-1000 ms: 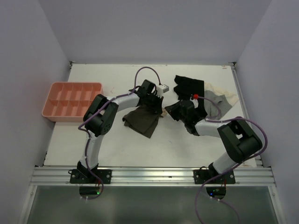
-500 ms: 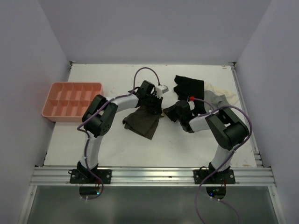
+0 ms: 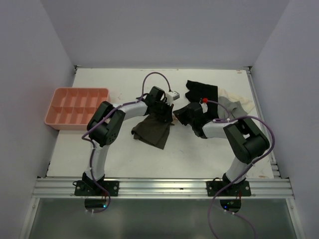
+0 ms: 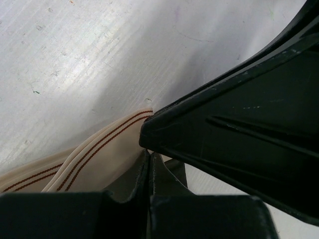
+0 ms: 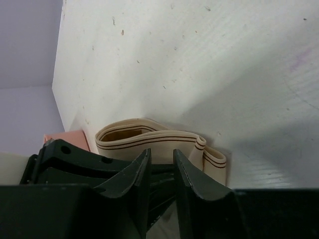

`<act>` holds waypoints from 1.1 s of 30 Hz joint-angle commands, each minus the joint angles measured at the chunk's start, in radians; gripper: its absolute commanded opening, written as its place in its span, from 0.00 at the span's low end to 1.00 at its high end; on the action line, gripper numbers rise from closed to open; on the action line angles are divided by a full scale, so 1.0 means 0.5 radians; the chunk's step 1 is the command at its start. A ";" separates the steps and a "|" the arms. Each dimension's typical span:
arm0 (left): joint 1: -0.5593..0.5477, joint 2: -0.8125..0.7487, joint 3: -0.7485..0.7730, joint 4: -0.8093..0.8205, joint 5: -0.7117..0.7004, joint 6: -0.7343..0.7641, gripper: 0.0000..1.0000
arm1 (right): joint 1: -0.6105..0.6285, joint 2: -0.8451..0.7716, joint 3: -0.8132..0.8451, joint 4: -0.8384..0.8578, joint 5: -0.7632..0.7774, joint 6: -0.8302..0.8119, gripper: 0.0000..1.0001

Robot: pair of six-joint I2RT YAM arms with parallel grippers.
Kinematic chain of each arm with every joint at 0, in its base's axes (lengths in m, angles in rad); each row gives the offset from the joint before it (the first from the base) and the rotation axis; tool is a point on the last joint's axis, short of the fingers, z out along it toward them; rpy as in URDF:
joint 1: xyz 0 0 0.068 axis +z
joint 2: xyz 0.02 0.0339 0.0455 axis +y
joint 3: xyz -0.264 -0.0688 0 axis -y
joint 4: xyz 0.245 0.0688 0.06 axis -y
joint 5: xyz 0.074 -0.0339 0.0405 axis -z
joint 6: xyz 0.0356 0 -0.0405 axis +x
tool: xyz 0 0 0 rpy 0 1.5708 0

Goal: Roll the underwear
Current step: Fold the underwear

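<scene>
left pincer [image 4: 148,157]: clamped shut on the pale waistband [image 4: 99,154] of the underwear [image 3: 152,130], at the cloth's far end.
right pincer [image 5: 162,162]: jaws a narrow gap apart, nosed up to the same waistband from the right; can't tell if cloth is caught.
underwear: mid-tabletop [image 3: 124,159], body lying flat toward the near edge.
step: my read is band grip being set; no roll formed yet.
next: needs both grips on the band, then an even turn-over toward the near edge.
room: bare tabletop on the near side; black garment [image 3: 202,91] and grey-and-cream garment [image 3: 235,105] close at far right; pink tray [image 3: 50,112] at the left edge, well apart.
</scene>
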 commanded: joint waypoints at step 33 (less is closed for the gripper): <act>-0.008 -0.005 -0.146 -0.190 -0.081 0.106 0.06 | -0.004 0.018 0.046 -0.296 0.071 0.047 0.35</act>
